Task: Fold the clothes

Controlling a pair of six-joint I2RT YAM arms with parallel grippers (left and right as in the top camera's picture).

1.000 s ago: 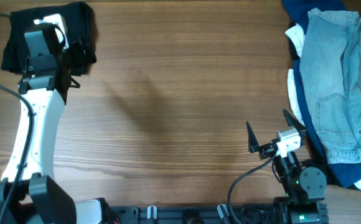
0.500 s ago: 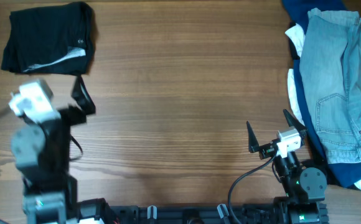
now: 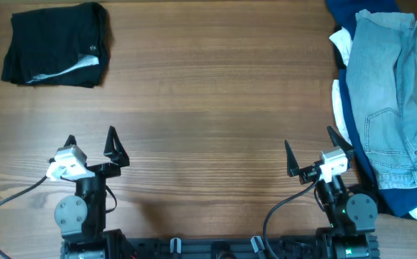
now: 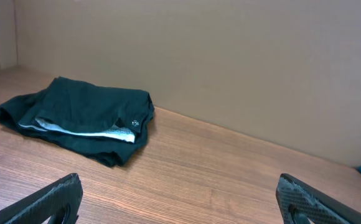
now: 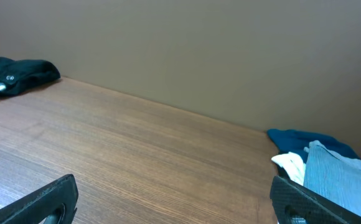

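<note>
Far left on table (image 3: 208, 108): shorts (image 3: 56, 44); along right edge: clothes pile (image 3: 388, 101).

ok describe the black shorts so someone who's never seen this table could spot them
On the wooden table seen from overhead, go to the far left corner, across from the jeans heaped on the right. The black shorts lie there alone in a folded bundle. They are the only black garment, with a pale strip of lining showing.

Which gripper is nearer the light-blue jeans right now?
Right. The right gripper sits close beside the jeans; the left gripper is across the table, on the far side.
</note>
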